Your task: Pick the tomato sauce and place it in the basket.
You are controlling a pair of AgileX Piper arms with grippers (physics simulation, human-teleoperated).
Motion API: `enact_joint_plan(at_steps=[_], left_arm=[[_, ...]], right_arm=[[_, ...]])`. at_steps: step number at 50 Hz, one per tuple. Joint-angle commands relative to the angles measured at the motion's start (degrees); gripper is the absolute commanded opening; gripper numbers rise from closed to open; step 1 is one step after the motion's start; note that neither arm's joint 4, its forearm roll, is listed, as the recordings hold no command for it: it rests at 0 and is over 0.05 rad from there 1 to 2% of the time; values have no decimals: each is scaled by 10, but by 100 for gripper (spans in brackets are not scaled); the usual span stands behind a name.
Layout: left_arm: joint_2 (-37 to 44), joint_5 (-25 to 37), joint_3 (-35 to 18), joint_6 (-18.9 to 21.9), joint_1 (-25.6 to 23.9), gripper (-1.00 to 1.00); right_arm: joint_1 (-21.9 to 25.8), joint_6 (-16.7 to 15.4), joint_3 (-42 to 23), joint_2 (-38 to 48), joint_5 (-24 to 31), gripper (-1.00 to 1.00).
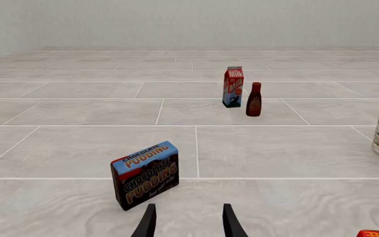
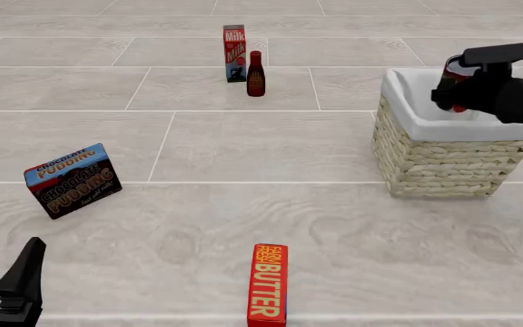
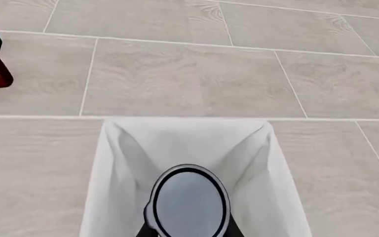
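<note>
Nearest us, the butter box (image 2: 268,284) is lying at six o'clock. At two o'clock we are hovering over the basket (image 2: 443,158), right gripper (image 2: 466,80) clamping the tomato sauce (image 3: 190,202). We judge placing underway; next, lowering and releasing. Left gripper (image 1: 188,220) is idling, parted.

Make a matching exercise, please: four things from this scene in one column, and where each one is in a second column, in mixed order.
Things:
1. tomato sauce
2. butter box
3. milk carton
4. chocolate pudding box

Places:
A. far side of the table, beside the dark red bottle
B. in the right gripper, above the basket
C. left part of the table, standing tilted
D. near edge, lying flat, about the middle

Pairs: 1-B, 2-D, 3-A, 4-C
</note>
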Motion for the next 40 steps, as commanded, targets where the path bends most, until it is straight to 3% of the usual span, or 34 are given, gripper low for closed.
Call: enact_joint_plan(at_steps=[1,40], left_arm=[[0,0,0,0,0,100],[0,0,0,0,0,100]], right_arm=[[-1,9,-15,14,2,-100],[-5,7,-62,60,15,-100]])
